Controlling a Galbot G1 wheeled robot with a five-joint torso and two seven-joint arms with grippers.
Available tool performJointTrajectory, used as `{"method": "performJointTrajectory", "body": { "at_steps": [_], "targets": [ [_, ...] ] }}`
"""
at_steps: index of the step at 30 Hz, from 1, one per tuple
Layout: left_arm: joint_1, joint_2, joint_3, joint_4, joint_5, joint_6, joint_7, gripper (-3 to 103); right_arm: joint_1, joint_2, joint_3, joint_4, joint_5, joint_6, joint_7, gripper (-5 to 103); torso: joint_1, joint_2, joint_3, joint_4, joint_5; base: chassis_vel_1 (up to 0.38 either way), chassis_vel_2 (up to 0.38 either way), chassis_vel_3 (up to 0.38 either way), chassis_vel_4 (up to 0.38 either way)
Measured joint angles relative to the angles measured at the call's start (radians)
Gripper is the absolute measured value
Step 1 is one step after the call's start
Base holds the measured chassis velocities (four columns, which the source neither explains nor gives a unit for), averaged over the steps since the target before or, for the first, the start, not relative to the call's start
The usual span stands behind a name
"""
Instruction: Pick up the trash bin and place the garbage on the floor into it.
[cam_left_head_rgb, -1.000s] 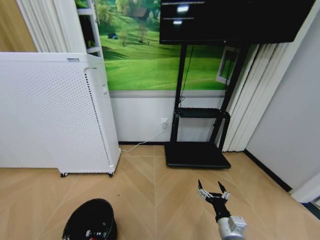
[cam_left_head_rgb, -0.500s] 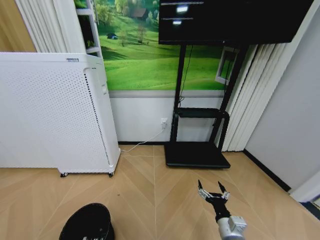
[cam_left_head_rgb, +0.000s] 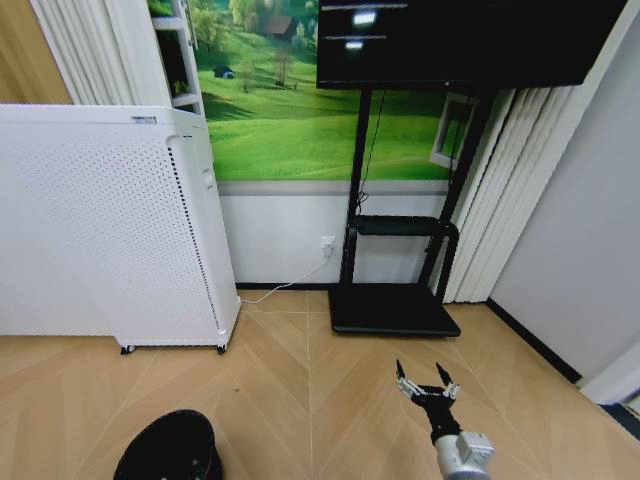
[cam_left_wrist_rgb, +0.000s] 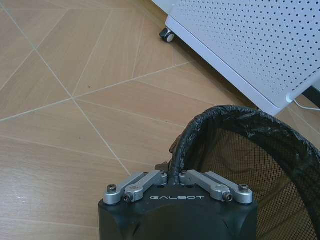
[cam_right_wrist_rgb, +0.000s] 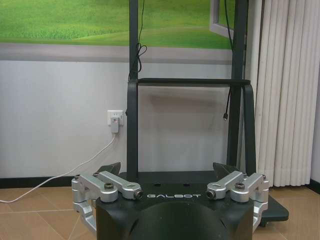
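Left gripper (cam_left_wrist_rgb: 175, 176) has the bin (cam_left_head_rgb: 168, 448) by its rim, fingers pinched tight on the black liner edge, one inside and one outside the mesh wall. In the head view the bin sits low at the bottom-left of the floor (cam_left_head_rgb: 300, 390), in front of the white cabinet (cam_left_head_rgb: 110, 220) and well apart from the TV stand (cam_left_head_rgb: 395, 300). The wrist view shows the rim bunched where the fingers bite, with the cabinet's caster (cam_left_wrist_rgb: 165, 34) beyond it.

Right gripper (cam_left_head_rgb: 427, 388) hangs out front on the right side, fingers spread wide and carrying nothing, pointed at the stand's base and the wall socket (cam_right_wrist_rgb: 115, 120).

Inside the bin it's too dark to read; I can't tell whether any garbage is in there, and no litter is visible on the open floor here.

My read: this is the carry phase, bin in hand. The grip is a thin pinch on a soft liner over mesh, so the thing to do well is keep the bin mouth level and avoid any quick swing that could peel the liner off the rim or twist the basket in the fingers. Keep it off the cabinet's corner too. Smooth wrist, mouth up, and the free gripper kept open and ready for whatever litter comes into sight.
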Motion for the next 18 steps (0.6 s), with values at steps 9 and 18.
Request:
{"method": "performJointTrajectory", "body": {
  "at_steps": [9,18],
  "targets": [
    [-0.035,0.019,-0.007,0.020,0.008,0.005,-0.012,14,0.000,0.000,0.000,0.000,0.000,0.000,0.000,100,0.000,0.000,0.000,-0.0001,0.0002,0.000,0.000,0.000,0.000],
    [-0.031,0.025,-0.012,0.006,0.036,0.009,-0.001,52,0.000,0.000,0.000,0.000,0.000,0.000,0.000,100,0.000,0.000,0.000,0.0000,-0.0001,0.000,0.000,0.000,0.000]
  ]
}}
